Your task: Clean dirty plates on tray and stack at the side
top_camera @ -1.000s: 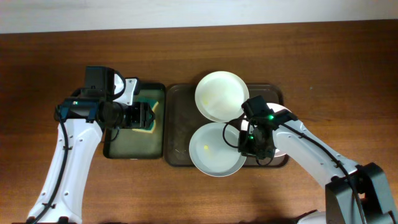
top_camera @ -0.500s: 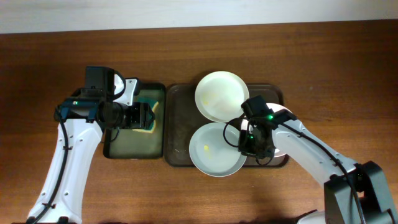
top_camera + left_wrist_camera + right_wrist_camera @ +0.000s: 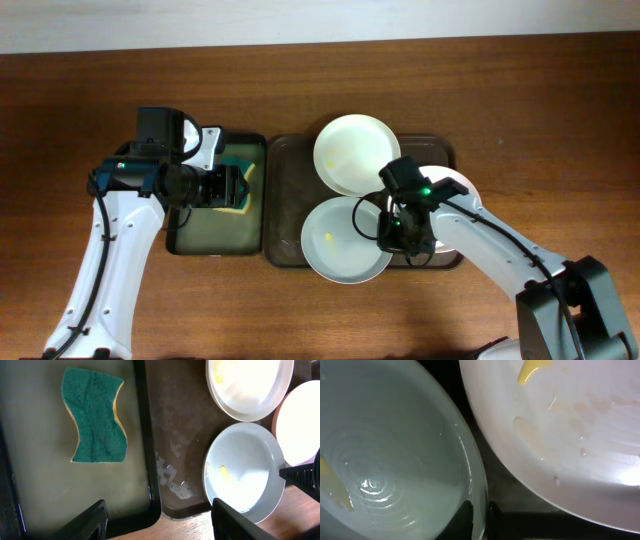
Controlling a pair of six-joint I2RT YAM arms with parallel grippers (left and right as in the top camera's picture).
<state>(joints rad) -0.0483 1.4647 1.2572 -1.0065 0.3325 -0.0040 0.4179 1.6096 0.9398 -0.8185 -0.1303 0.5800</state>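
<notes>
Three white plates rest on the dark-brown tray (image 3: 285, 205). The back plate (image 3: 351, 153) carries yellow smears. The front plate (image 3: 340, 242) has one yellow speck and overhangs the tray's front rim. My right arm covers much of the third plate (image 3: 452, 183). My right gripper (image 3: 388, 228) is shut on the front plate's right rim. In the right wrist view one finger lies inside the front plate (image 3: 385, 460) and the other outside its rim, right gripper (image 3: 480, 516). My left gripper (image 3: 160, 525) is open with nothing between its fingers.
A green and yellow sponge (image 3: 96, 415) lies in the narrow dark-green tray (image 3: 190, 235), left of the brown tray, under my left gripper (image 3: 232, 187). Bare wood tabletop (image 3: 520, 110) surrounds both trays.
The right gripper's fingers have closed onto the front plate's rim. The plate and the gripper have shifted slightly left. The left arm has not moved.
</notes>
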